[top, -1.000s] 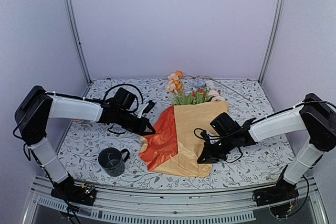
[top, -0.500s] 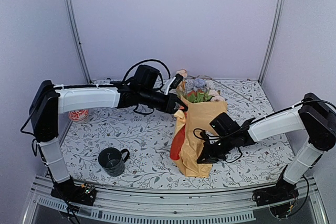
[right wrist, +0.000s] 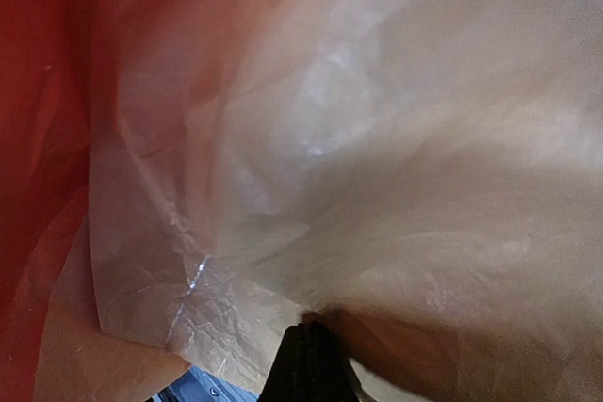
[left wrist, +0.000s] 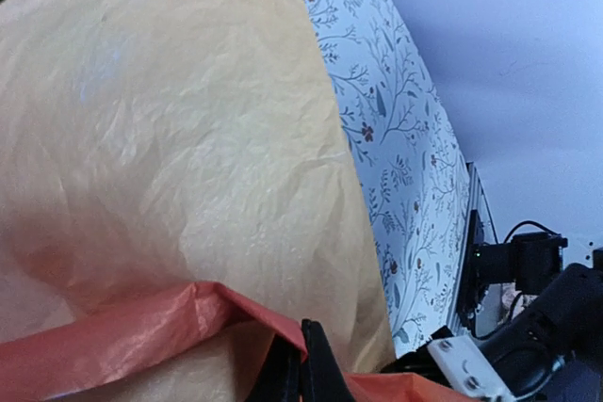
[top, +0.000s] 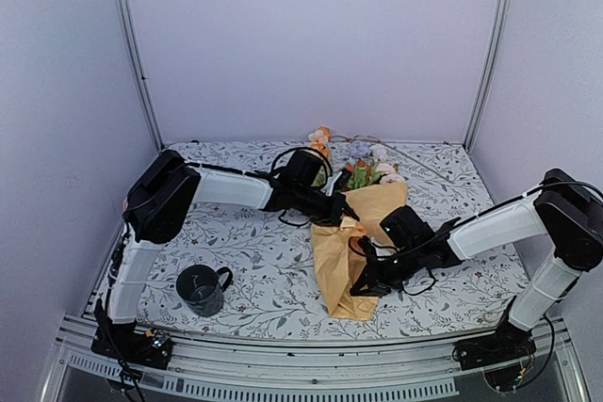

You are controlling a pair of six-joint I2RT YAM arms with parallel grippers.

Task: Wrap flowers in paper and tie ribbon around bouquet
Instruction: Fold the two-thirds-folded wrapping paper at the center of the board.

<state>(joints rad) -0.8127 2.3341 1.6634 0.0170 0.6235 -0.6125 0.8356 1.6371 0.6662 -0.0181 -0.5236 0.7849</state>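
On the leafy tablecloth [top: 236, 251], mustard-yellow paper [top: 341, 261] wraps the flowers [top: 363, 169], left gripper [top: 339, 216] and right gripper [top: 363, 282] clenching it.

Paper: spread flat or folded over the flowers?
Folded. The paper lies doubled over the flowers, mustard side out, with the left gripper shut on its edge; only the heads show.

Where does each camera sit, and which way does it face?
Top external: above and behind, looking down on the table; left arm, right arm, flowers, paper show.
Left wrist: on the left arm, facing the paper and table; its shut jaws pinch the paper's red edge.
Right wrist: pressed close to the paper; shut jaws at bottom.
Shared: both wrist views show the paper.
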